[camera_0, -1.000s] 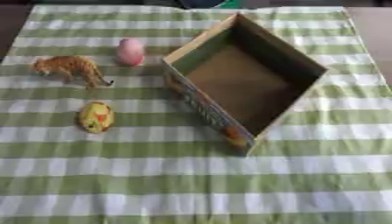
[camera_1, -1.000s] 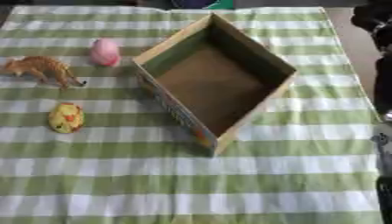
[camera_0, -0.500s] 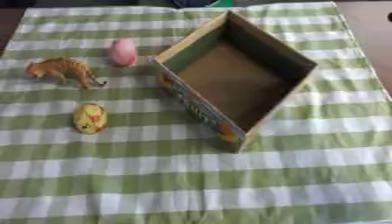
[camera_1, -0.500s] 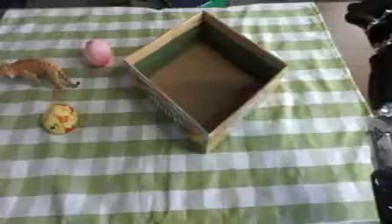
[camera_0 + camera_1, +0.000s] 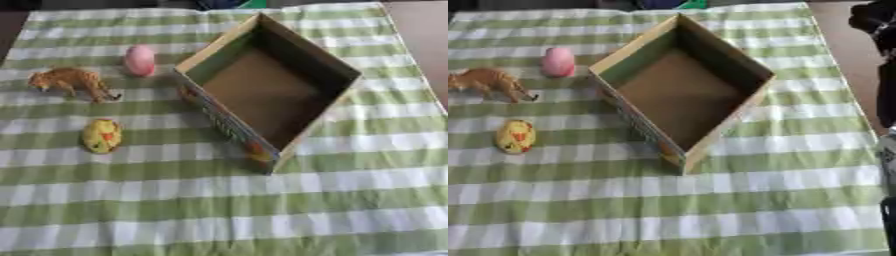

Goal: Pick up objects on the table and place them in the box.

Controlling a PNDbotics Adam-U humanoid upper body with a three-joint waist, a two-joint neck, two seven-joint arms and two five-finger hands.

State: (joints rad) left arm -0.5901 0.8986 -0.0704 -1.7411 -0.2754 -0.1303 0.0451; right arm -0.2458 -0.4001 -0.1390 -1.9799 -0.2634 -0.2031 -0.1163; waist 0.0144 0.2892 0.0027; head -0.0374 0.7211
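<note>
Toys left of box

Green-and-white striped cloth covers nearly the whole work surface — broad bands run side to side, slightly askew. Faint creases show in the near part.

Brown tabletop lies bare past the cloth's right edge, a plain strip that widens toward the far right corner.

At the far edge, centre, just beyond the cloth — a dark blue shape with a small green patch beside it; neither can be made out further. The far left corner is dark.
</note>
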